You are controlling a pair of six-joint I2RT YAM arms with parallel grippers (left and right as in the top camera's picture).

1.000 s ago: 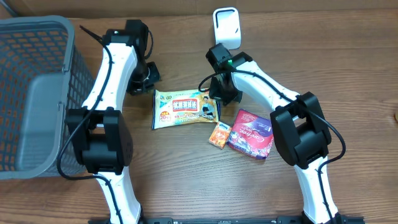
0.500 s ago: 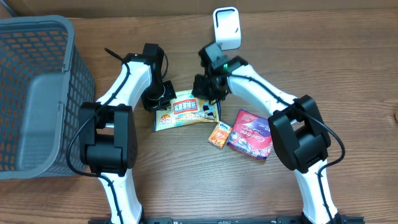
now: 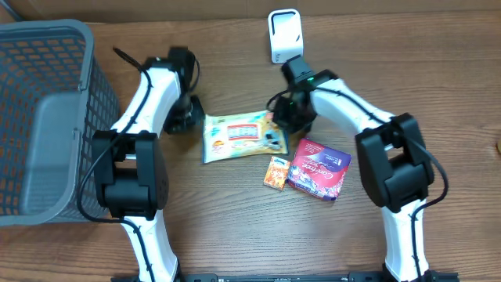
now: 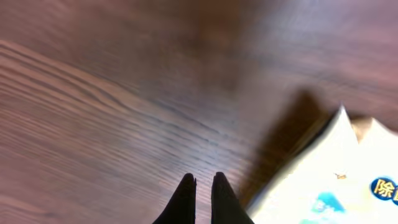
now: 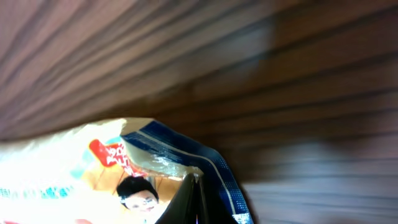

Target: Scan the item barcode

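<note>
Overhead, item: we are seeing the yellow-and-white flat plastic wipes pack [image 3: 239, 137] lying printed side up on the brown wooden table [image 3: 235, 227], in front of the white upright scanner [image 3: 285, 35] and apart from it.
Overhead, arms: the left gripper [image 3: 186, 117] is sitting at the pack end farther from the scanner, and the right gripper [image 3: 285, 123] at the nearer end.
Left wrist, fingers: we are finding the black fingers [image 4: 185, 190] pressed together on nothing, just beside the pack's edge.
Right wrist, fingers: they are shut on nothing, against what looks like the pack's blue sealed edge [image 5: 217, 167].
Progress: we are judging the scan as not yet done. Lifting the pack and turning its barcode toward the scanner are both waiting.
</note>
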